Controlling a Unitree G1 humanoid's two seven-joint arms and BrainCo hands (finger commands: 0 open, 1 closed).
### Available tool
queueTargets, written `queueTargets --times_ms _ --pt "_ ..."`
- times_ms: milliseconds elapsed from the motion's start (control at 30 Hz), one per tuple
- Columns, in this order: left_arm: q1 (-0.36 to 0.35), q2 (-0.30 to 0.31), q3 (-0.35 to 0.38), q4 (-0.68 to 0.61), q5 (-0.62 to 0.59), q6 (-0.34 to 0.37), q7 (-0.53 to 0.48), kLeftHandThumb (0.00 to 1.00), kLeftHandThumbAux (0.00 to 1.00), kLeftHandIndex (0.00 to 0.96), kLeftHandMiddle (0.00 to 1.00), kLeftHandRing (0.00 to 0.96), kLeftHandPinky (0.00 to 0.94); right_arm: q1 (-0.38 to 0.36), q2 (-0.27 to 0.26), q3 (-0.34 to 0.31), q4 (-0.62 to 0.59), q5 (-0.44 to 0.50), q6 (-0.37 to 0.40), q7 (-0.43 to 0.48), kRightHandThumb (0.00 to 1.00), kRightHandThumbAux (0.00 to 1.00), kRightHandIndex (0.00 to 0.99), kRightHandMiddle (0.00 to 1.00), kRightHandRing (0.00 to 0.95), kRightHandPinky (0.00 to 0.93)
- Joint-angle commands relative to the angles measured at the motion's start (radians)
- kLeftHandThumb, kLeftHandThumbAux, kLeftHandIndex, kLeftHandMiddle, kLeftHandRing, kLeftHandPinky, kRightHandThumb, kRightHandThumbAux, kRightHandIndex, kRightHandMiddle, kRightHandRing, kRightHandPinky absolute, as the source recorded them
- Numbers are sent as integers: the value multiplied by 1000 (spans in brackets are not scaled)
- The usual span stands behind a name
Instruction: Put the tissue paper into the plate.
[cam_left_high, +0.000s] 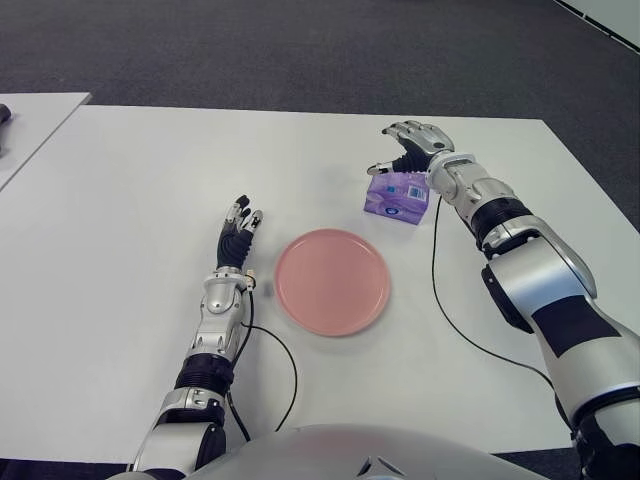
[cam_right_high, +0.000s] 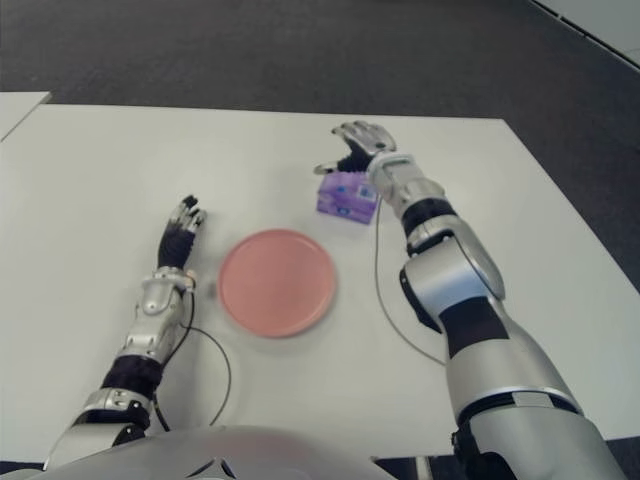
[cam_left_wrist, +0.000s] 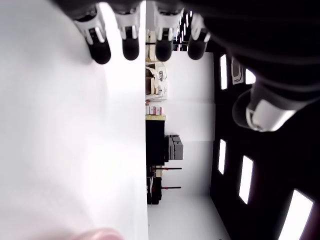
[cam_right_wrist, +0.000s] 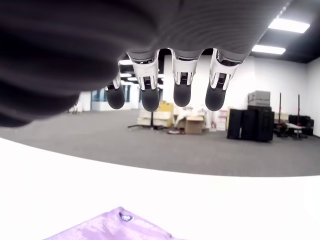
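Note:
A purple tissue pack (cam_left_high: 397, 194) lies on the white table (cam_left_high: 150, 180), just beyond the right rim of the pink plate (cam_left_high: 332, 281). My right hand (cam_left_high: 408, 145) hovers above and slightly behind the pack with its fingers (cam_right_wrist: 182, 95) spread and nothing in them; a corner of the purple tissue pack (cam_right_wrist: 112, 229) shows below them in the right wrist view. The plate holds nothing. My left hand (cam_left_high: 238, 226) shows left of the plate, fingers (cam_left_wrist: 131, 46) straight and holding nothing.
A black cable (cam_left_high: 446, 300) runs from my right arm across the table right of the plate. Another cable (cam_left_high: 284, 370) loops beside my left forearm. A second white table (cam_left_high: 30, 120) stands at the far left. Dark carpet lies beyond the far edge.

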Motion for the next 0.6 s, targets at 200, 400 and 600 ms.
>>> queueTargets --times_ms 200,400,600 --pt "31 2 2 16 -2 16 3 0 436 0 0 0 0 55 26 13 16 11 28 27 413 245 0 0 0 0" --pt "32 2 1 14 -2 18 0 0 440 0 0 0 0 76 38 15 20 10 37 20 420 250 0 0 0 0" --pt "33 1 0 14 1 18 5 0 433 0 0 0 0 94 53 14 21 14 42 23 424 253 0 0 0 0"
